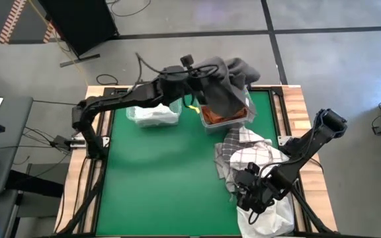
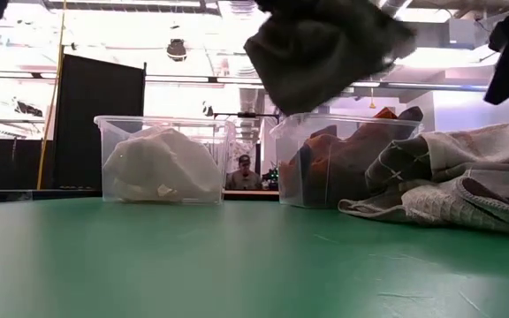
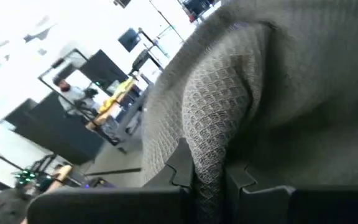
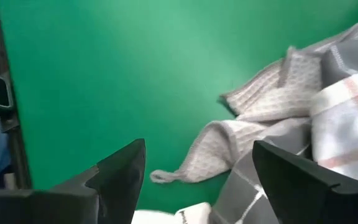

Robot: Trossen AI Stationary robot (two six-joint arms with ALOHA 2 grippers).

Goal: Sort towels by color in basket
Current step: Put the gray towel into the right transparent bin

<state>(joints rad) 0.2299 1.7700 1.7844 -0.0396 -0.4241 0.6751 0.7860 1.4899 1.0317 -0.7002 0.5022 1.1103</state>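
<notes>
- Nearest to us, the right gripper (image 1: 251, 192) hangs with its fingers spread wide and nothing between them, low over the near right part of the green table (image 1: 157, 172), just beside the heap of unsorted towels (image 1: 247, 155).
- We judge these towels light, soft and limp: they will drape and fold, not slide as one piece, and a pinch on a bunched part may drag a neighbour along. The light grey waffle towel (image 4: 253, 134) lies with a free corner out on the table, apart from the checked ones; that loose corner or edge looks to us the safest place to take hold.
- Farther off, the left gripper (image 1: 200, 74) is clenched on a dark grey towel (image 1: 227, 82), held in the air above the clear bin with orange cloth (image 1: 225, 118). The cloth hangs in loose folds from one pinched ridge, so we expect it to swing and settle unevenly.
- Beside that bin stands a second clear bin of white towels (image 1: 154, 116).
- We can read no brand, label or writing anywhere; a small dark mark on white cloth in the right wrist view is too cut off to make out.
</notes>
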